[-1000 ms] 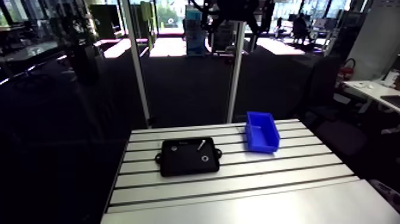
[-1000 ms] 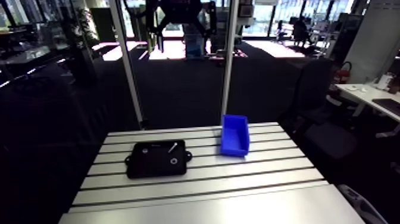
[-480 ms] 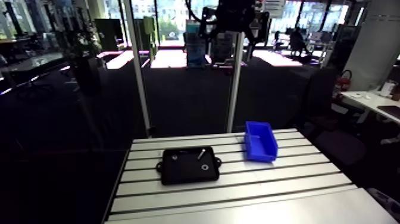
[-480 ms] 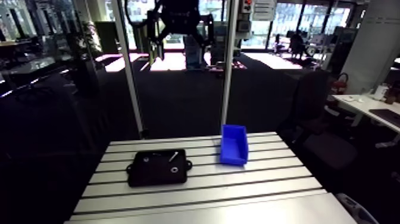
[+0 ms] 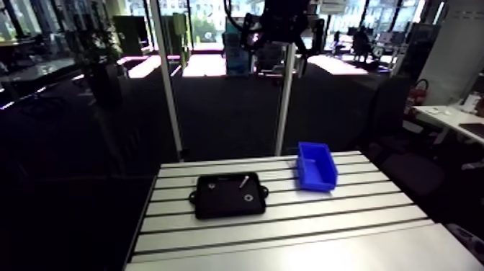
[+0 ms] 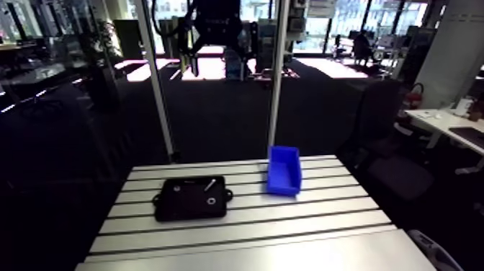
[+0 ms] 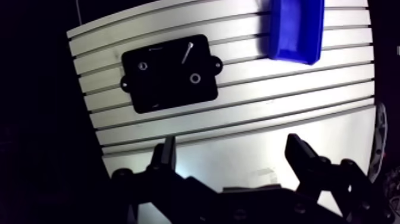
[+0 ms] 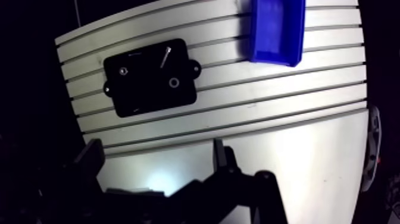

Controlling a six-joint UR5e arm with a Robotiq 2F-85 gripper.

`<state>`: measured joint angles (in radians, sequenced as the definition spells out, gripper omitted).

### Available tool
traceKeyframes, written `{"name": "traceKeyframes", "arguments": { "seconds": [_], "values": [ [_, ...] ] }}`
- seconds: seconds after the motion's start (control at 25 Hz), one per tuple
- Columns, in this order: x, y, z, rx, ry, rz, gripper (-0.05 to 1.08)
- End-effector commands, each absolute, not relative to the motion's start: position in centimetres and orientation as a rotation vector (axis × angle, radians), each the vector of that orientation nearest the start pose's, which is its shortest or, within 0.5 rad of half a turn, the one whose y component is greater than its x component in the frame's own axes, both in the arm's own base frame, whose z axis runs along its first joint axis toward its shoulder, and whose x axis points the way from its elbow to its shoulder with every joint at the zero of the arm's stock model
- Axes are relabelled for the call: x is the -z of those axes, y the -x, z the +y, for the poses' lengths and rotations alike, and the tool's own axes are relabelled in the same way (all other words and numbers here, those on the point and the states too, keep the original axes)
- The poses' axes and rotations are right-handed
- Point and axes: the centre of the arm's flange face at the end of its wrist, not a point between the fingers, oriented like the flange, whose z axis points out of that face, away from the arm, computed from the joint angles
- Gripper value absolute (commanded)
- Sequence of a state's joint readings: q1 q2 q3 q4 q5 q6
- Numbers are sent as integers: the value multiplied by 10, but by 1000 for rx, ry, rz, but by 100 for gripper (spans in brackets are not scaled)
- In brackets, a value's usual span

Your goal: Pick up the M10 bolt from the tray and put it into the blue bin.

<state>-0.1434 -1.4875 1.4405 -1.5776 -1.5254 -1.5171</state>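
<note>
— The slotted aluminium table (image 5: 288,216): has anything shifted on it since just before?
— Only the camera's view. The tray (image 7: 166,95), M10 bolt (image 7: 188,50) and blue bin (image 7: 294,30) lie as before.
— Where's the bolt?
— In the tray, at one o'clock from its centre, on the bin side. The gripper (image 7: 231,146) hangs high, fingers apart and empty. The descent looks unstarted.

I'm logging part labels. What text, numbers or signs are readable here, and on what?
No text can be read.
Tray: a faint pale mark near one edge, too small to read.
Bolt: too small to show any marking.
Bin: no label shows.
</note>
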Motion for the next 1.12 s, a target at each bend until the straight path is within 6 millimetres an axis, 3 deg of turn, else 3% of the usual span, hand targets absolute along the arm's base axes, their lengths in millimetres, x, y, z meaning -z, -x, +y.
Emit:
{"name": "traceKeyframes", "arguments": {
  "seconds": [0.04, 0.44, 1.12],
  "values": [
    [-497, 557, -59, 71, -415, 3144, 1],
    [-463, 580, -60, 67, -653, 3038, 1],
    [-394, 613, -95, 1, -684, 2957, 2]
  ]
}}
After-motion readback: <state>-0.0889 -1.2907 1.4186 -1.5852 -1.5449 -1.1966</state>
